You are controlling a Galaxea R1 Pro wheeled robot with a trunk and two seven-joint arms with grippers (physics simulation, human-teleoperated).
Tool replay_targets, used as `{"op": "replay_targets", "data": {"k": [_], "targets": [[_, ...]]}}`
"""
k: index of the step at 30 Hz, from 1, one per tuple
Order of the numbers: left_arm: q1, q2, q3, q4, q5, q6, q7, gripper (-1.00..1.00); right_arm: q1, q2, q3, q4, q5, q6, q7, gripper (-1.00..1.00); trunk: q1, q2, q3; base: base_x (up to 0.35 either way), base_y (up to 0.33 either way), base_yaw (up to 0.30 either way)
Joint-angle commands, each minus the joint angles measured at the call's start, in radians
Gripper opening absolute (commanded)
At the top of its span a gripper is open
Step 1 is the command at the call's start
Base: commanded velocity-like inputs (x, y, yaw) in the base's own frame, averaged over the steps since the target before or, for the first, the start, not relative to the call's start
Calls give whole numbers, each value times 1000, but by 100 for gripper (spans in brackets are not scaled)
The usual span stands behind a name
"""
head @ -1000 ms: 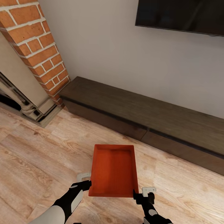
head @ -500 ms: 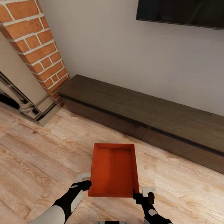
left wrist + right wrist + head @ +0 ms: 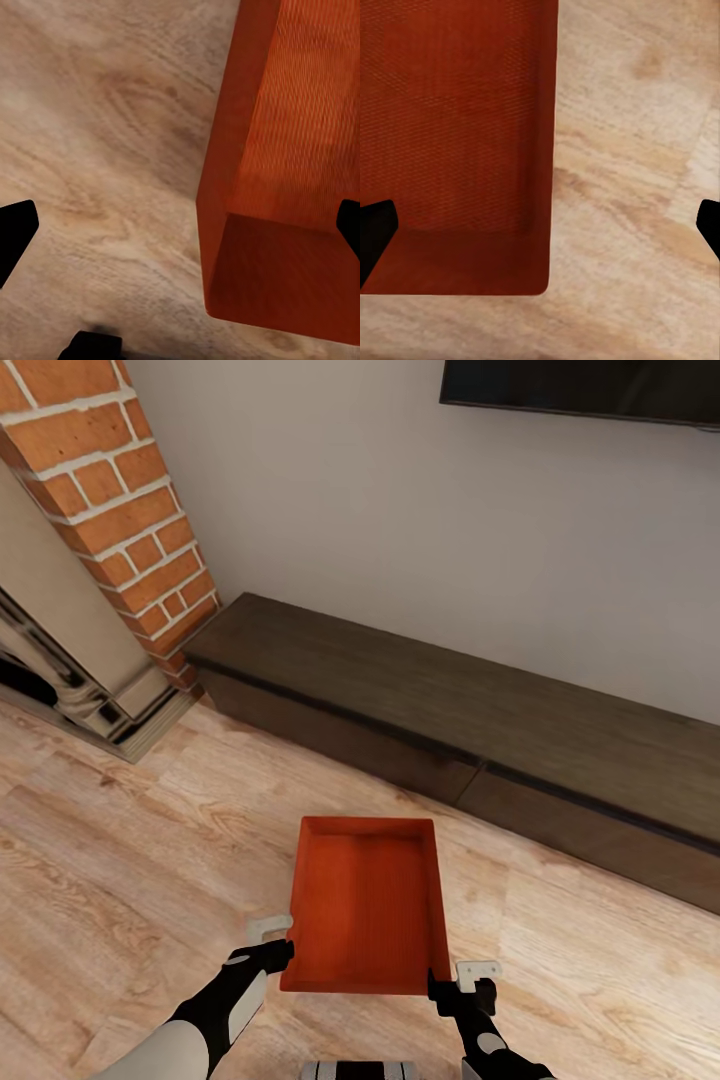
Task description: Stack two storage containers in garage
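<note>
**One bin between my two tools, in the living room**

I see one orange-red bin (image 3: 365, 905) in front of me, on the light wood floor (image 3: 120, 880). It is open on top and I see its ribbed inside. Its long sides point away from me, toward the dark bench (image 3: 450, 730) along the white wall (image 3: 380, 520). The bin is apart from the bench.

My left tool (image 3: 270, 950) is at the near left corner of the bin. In the left wrist view its two black fingers (image 3: 15, 232) stand wide apart, one over the floor and one at the inside of the bin (image 3: 289, 187), so the bin wall is between them. They do not press the wall.

My right tool (image 3: 455, 985) is at the near right corner. In the right wrist view one finger (image 3: 375, 232) is over the inside of the bin (image 3: 457, 135) and the other is over the floor (image 3: 637, 225). The wall passes between them, with space on both sides. Also here there is no real grip.

At the left stands the brick fireplace (image 3: 120, 510). A black screen (image 3: 580, 390) hangs on the wall, at the upper right.
</note>
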Motion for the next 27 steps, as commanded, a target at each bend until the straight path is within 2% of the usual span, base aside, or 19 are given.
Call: {"op": "replay_targets", "data": {"k": [1,27], "targets": [[0,1,-9,-2,9,5,8,100,-1,0,9,1,-10,-3,-3,100,4,-7,-4,0,0,0],[-1,1,-9,-2,9,5,11,100,-1,-1,8,1,-9,-5,-3,100,104,-189,-85,0,0,0]]}}
